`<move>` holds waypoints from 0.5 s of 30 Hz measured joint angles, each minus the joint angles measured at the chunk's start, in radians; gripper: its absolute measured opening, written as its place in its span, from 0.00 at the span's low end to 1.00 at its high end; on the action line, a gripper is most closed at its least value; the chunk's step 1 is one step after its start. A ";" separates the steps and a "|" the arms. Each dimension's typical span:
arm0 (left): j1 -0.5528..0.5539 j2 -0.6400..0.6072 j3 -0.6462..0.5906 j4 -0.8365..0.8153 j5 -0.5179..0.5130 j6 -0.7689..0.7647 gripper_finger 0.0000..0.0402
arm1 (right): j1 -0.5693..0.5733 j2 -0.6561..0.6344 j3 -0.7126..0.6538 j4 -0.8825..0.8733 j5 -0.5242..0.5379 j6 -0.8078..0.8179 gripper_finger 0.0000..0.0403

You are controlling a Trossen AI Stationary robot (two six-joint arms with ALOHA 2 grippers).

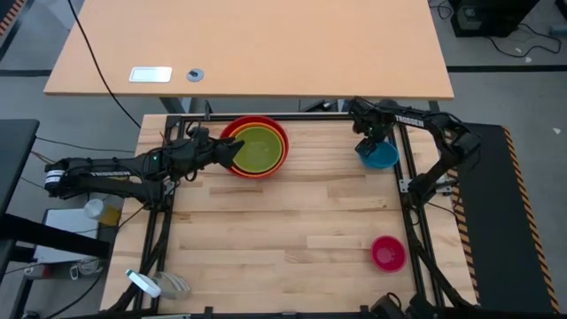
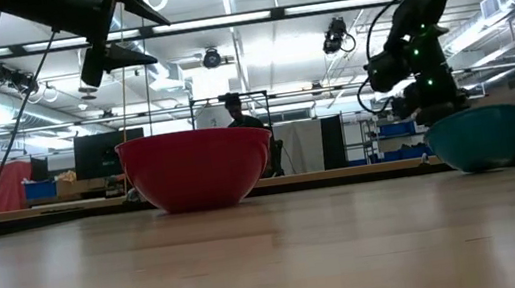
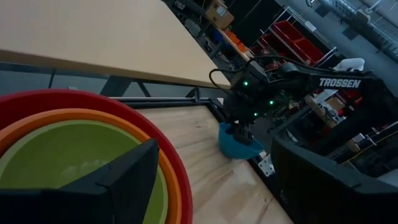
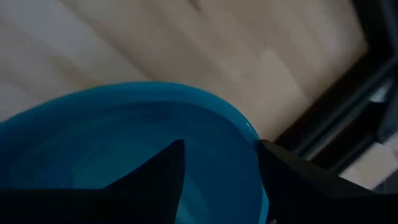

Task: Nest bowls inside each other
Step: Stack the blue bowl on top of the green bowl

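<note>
The red bowl (image 1: 255, 119) stands at the table's far middle, with the orange bowl (image 3: 74, 116) and the lime green bowl (image 1: 259, 149) nested inside it. My left gripper (image 1: 232, 152) hangs open above the stack's left rim and touches nothing. The blue bowl (image 1: 384, 159) rests on its base at the far right. My right gripper (image 1: 372, 147) points down over the blue bowl's left rim, open, with one finger inside the bowl and one outside. The magenta-pink bowl (image 1: 388, 253) sits alone near the right front. My right gripper comes from above with its fingers on either side of the blue bowl's rim (image 4: 251, 133), one finger (image 4: 168, 163) inside the hollow and one outside. A gap shows beside the inner finger. Whether the outer finger touches the wall, I cannot tell. The bowl stands on the table.
Black frame rails (image 1: 292, 116) run along the table's far edge and both sides. A lighter table (image 1: 266, 44) lies beyond the far edge. A bottle (image 1: 106, 210) stands off the left side. In the low view a person (image 2: 233, 112) shows behind the red bowl. Bare wood spans the middle.
</note>
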 joint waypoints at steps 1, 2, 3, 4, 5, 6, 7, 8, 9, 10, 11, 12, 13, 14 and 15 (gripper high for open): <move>0.000 0.000 0.000 0.000 0.000 0.000 0.78 | 0.007 0.002 0.000 -0.001 -0.006 -0.002 0.51; 0.000 0.000 0.000 0.000 0.000 0.000 0.78 | 0.016 0.002 0.000 -0.005 -0.013 0.000 0.51; 0.000 0.000 0.000 0.000 0.000 0.000 0.78 | 0.025 -0.001 0.000 -0.013 -0.020 0.007 0.51; 0.000 0.000 0.000 0.000 0.000 0.000 0.78 | 0.035 -0.008 0.000 -0.024 -0.030 0.015 0.51; 0.000 0.000 0.000 0.000 0.000 0.000 0.78 | 0.046 -0.019 0.000 -0.029 -0.040 0.024 0.51; 0.000 0.000 0.000 0.000 0.000 0.000 0.78 | 0.056 -0.032 0.000 -0.027 -0.047 0.031 0.51; 0.000 0.000 0.000 0.000 0.000 0.000 0.78 | 0.065 -0.044 0.000 -0.024 -0.053 0.037 0.51; 0.000 0.000 0.000 0.000 0.000 0.000 0.78 | 0.075 -0.053 0.001 -0.022 -0.061 0.043 0.51; 0.000 0.000 0.000 0.000 0.000 0.000 0.78 | 0.084 -0.060 0.001 -0.021 -0.073 0.053 0.51; 0.000 0.000 0.000 0.000 0.000 0.005 0.78 | 0.094 -0.067 0.000 -0.020 -0.091 0.061 0.51; 0.000 0.000 0.000 0.001 0.000 0.012 0.78 | 0.102 -0.073 0.001 -0.018 -0.115 0.064 0.51; 0.000 0.000 0.000 0.002 0.000 0.019 0.78 | 0.112 -0.077 0.001 -0.017 -0.136 0.063 0.51; 0.000 0.000 0.000 0.005 0.000 0.023 0.78 | 0.124 -0.080 0.000 -0.015 -0.149 0.060 0.51; 0.000 0.000 0.000 0.008 0.000 0.023 0.78 | 0.135 -0.084 0.000 -0.012 -0.154 0.054 0.51; 0.000 -0.001 0.000 0.008 0.000 0.023 0.78 | 0.144 -0.089 0.000 -0.010 -0.154 0.039 0.51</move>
